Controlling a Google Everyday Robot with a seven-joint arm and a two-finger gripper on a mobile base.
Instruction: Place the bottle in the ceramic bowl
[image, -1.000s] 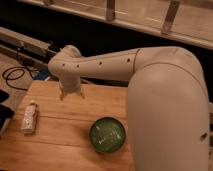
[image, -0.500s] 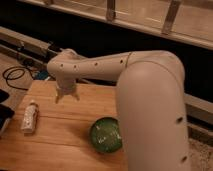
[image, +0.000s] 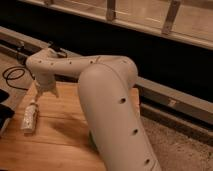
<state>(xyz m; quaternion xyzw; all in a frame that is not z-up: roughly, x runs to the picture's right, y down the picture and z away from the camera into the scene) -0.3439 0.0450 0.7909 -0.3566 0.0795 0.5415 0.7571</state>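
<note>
Camera view: the jaws stand open with nothing between them. The gripper (image: 46, 90) hangs fingers-down over the far left part of the wooden table (image: 65, 137), near the bottle (image: 30, 118) but apart from it. The bottle lies on its side on the table near the left edge, its narrow end toward the gripper; its contents cannot be told. The white arm (image: 112, 107) fills the foreground and the bowl is hidden. A black cable (image: 12, 75) lies left of the table.
</note>
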